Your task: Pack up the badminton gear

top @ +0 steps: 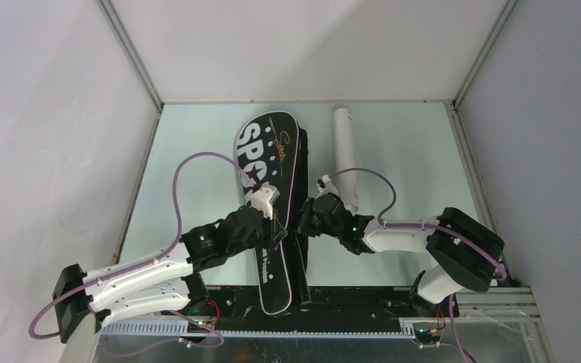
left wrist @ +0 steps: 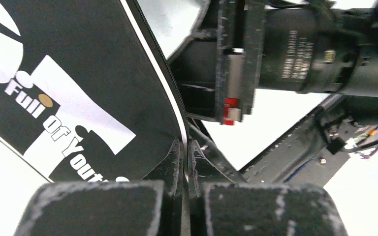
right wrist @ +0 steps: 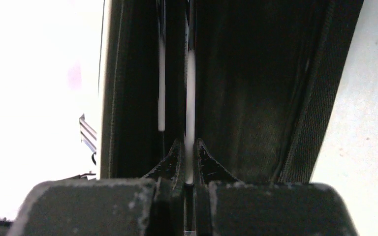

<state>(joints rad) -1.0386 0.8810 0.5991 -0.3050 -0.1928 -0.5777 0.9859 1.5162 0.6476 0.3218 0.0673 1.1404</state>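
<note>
The black bag point(top: 268, 140) lettered "SPORT" lies lengthwise down the middle of the table. My left gripper point(top: 275, 224) is shut on the zipper edge of the bag's top flap point(left wrist: 78, 73), its fingertips point(left wrist: 188, 147) pinching the thin rim. My right gripper point(top: 308, 217) is just right of it, at the bag's open side. In the right wrist view it point(right wrist: 189, 147) is shut on a thin silver racket shaft point(right wrist: 190, 88) inside the dark bag interior point(right wrist: 236, 88). A second shaft point(right wrist: 161, 88) lies beside it. The white tube point(top: 344, 151) lies right of the bag. No shuttlecocks show.
Both arms meet over the bag's middle, and the right gripper body point(left wrist: 236, 64) sits close in front of the left wrist camera. Purple cables point(top: 197, 162) loop above both arms. A black rail point(top: 333, 302) runs along the near table edge. Grey walls enclose the table.
</note>
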